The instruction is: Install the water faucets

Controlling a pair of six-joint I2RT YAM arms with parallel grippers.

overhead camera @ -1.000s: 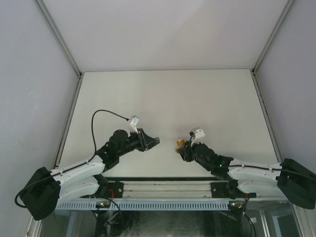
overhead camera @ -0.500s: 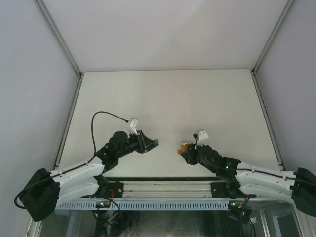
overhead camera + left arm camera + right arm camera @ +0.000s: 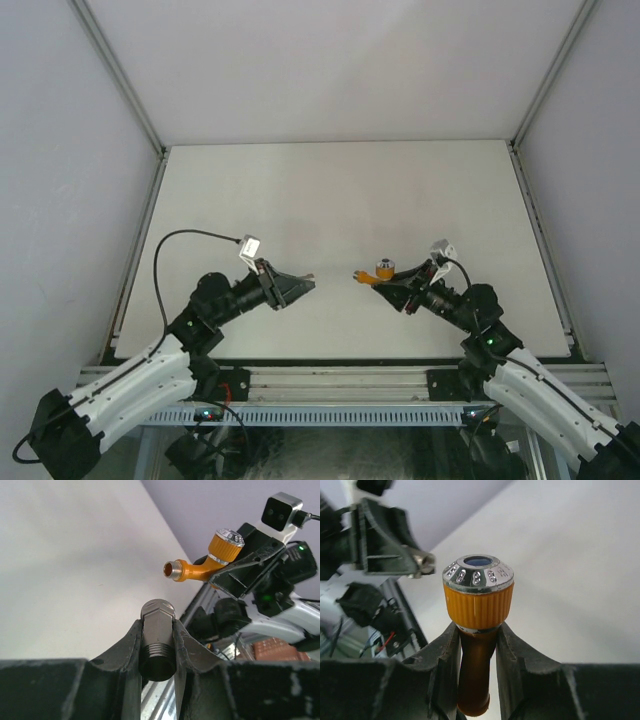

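The orange faucet (image 3: 382,271) hangs just right of centre in the top view, above the worktop (image 3: 340,190), clamped by the right fingers (image 3: 442,665). Its threaded end faces the grey threaded fitting (image 3: 157,630) grasped by the left fingers (image 3: 127,652), with a gap between them. If the axes do not line up, the threads may cross or the faucet may slip.

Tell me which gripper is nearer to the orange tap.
Right. The right gripper is shut on the orange tap below its knob; the left gripper, shut on a grey fitting, faces the tap's threaded end across a gap.
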